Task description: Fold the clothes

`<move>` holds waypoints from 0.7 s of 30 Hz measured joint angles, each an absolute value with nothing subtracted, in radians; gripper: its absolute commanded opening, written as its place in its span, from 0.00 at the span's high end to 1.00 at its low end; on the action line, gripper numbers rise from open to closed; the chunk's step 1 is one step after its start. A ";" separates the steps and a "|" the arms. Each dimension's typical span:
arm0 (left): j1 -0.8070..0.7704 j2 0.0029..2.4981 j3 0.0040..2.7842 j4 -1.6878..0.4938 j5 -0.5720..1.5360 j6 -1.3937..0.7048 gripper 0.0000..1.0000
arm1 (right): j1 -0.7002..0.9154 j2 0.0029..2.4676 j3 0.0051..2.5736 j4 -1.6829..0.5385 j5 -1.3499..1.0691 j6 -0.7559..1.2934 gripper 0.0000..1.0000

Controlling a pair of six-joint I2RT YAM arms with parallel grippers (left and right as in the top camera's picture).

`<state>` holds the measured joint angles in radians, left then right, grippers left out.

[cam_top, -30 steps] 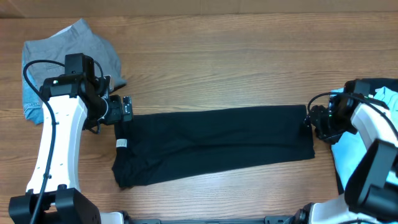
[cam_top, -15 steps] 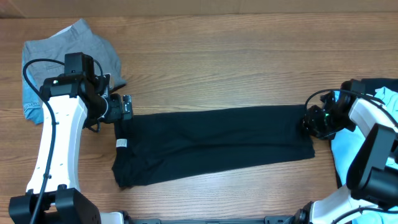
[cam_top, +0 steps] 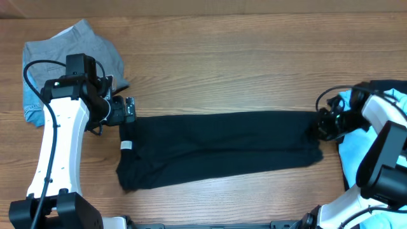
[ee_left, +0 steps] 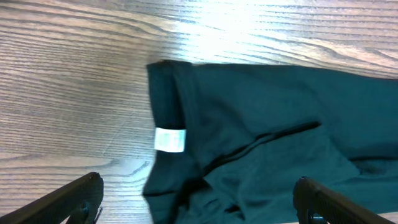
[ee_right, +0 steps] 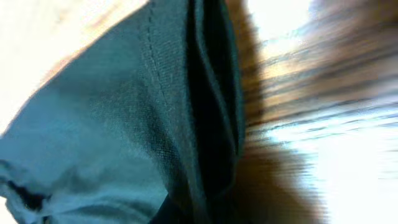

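The black T-shirt (cam_top: 216, 149) lies as a long folded strip across the table, its white neck label (cam_top: 126, 145) at the left end. My left gripper (cam_top: 129, 111) hovers open over that collar end. In the left wrist view its fingers (ee_left: 74, 196) stand wide apart on either side of the collar, with the label (ee_left: 170, 139) ahead of them. My right gripper (cam_top: 319, 125) is shut on the shirt's right end. The right wrist view is filled by the hem of the black fabric (ee_right: 124, 137), and the fingers themselves are hidden. A light blue T-shirt (cam_top: 351, 152) lies under the right arm.
Folded grey trousers (cam_top: 95, 48) sit at the back left, on top of a blue patterned cloth (cam_top: 30, 108). Bare wooden table (cam_top: 241, 70) stretches behind the black shirt. The front table edge runs just below the shirt.
My right gripper has shut on the shirt's right end and drawn it slightly to the right. The left arm has stayed where it was, open.
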<state>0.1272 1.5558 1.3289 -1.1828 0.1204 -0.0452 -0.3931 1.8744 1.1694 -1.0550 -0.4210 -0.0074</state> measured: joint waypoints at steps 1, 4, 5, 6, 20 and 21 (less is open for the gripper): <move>0.127 1.556 1.329 -1.183 0.120 -0.045 0.00 | -0.393 1.864 1.192 -1.072 -0.417 -0.007 0.96; 0.127 1.556 1.329 -1.189 0.120 -0.045 0.00 | -0.385 1.785 1.251 -1.124 -0.410 -0.003 0.96; 0.127 1.556 1.329 -1.190 0.120 -0.044 0.00 | -0.382 1.763 1.259 -1.132 -0.408 -0.004 0.96; 0.127 1.556 1.329 -1.193 0.120 -0.042 0.00 | -0.370 1.725 1.269 -1.145 -0.404 0.002 0.96; 0.127 1.556 1.528 -1.287 0.120 -0.026 0.00 | 0.165 1.638 1.242 -1.052 -0.393 0.235 0.96; 0.127 1.556 1.535 -1.288 0.120 -0.026 0.00 | 0.212 1.638 1.230 -1.021 -0.392 0.266 0.96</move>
<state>0.1272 1.5562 1.5349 -1.2884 0.1204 -0.0261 0.2119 1.6382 1.2301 -1.0206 -0.3920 0.2661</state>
